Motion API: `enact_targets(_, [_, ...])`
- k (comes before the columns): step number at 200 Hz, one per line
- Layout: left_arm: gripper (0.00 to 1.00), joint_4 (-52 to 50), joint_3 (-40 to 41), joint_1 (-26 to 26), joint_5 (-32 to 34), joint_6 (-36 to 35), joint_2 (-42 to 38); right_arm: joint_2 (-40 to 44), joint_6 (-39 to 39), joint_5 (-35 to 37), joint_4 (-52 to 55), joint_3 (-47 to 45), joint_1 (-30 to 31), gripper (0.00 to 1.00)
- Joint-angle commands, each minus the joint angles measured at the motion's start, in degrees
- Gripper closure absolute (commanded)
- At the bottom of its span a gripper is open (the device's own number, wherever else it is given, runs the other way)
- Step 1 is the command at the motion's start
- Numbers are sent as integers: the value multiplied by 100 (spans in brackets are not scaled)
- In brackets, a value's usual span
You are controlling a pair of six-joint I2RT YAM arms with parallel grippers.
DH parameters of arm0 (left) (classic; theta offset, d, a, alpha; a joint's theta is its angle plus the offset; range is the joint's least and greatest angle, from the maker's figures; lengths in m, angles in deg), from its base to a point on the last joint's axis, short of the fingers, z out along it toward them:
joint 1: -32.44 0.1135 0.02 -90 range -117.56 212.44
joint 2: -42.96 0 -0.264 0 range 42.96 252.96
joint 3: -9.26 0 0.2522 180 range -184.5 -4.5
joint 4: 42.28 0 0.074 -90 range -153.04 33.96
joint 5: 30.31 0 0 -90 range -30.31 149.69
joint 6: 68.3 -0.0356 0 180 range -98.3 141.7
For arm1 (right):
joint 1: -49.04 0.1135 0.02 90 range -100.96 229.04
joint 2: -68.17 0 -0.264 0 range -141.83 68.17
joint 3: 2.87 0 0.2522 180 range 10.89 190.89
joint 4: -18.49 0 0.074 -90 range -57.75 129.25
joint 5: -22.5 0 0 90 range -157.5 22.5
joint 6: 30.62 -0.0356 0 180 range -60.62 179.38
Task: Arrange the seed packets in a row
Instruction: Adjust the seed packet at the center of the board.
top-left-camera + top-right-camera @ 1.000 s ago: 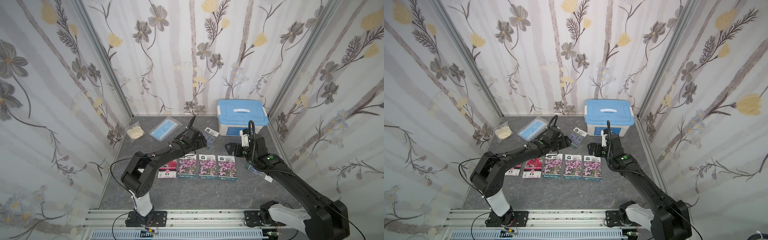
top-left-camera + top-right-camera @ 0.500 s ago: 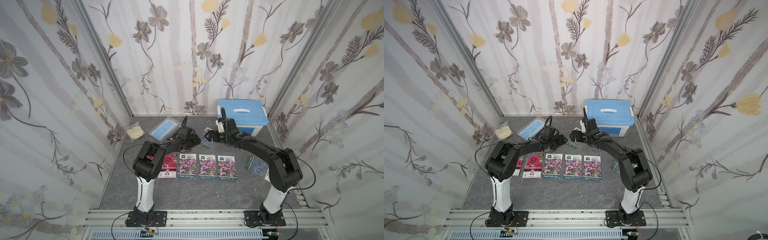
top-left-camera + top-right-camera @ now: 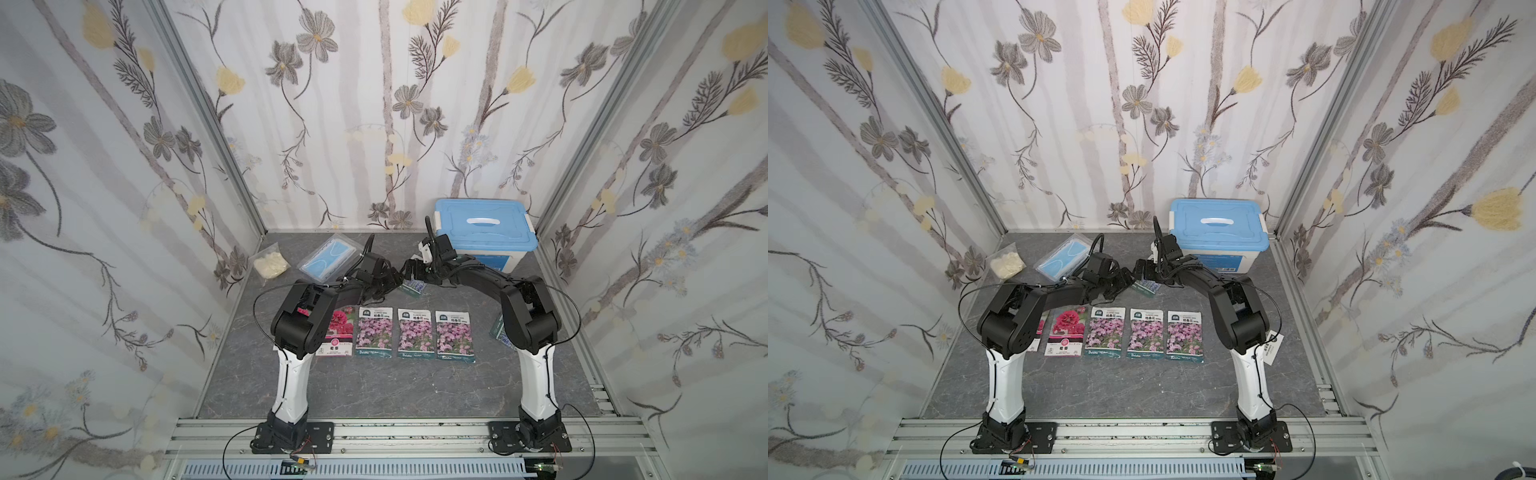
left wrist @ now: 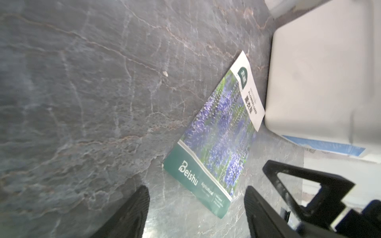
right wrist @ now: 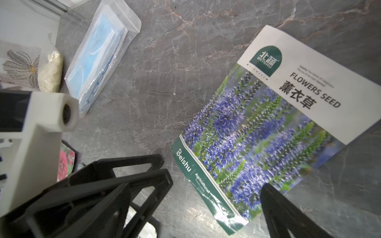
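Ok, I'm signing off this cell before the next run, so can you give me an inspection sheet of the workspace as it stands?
Surface: grey marbled tabletop; no damage seen.
Job's things: red packet and three pink-purple packets in a row; second red packet partly behind the left arm; lavender packet lying apart near the blue-lidded box; one more packet partly hidden by the right arm.
Clutter: bagged blue face mask, bag of cream stuff, the box.
Grippers: left gripper and right gripper both open, empty, at the lavender packet.
Cables: black cable loops off the left arm, another off the right.
Surroundings: floral walls, metal rail in front.
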Motion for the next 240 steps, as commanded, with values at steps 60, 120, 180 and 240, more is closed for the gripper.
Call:
enact_targets(60, [24, 180, 353, -129, 98, 159, -156, -485, -697, -440, -23, 235, -4, 1])
enact_targets(120, [25, 285, 838, -238, 422, 400, -630, -516, -1115, -554, -372, -7, 3, 1])
enact_targets(180, [25, -84, 875, -235, 535, 312, -767, -61, -933, -396, -356, 6, -10, 1])
enact_targets(240, [25, 138, 872, -248, 490, 448, -771, -462, -503, 235, 289, 932, -39, 1])
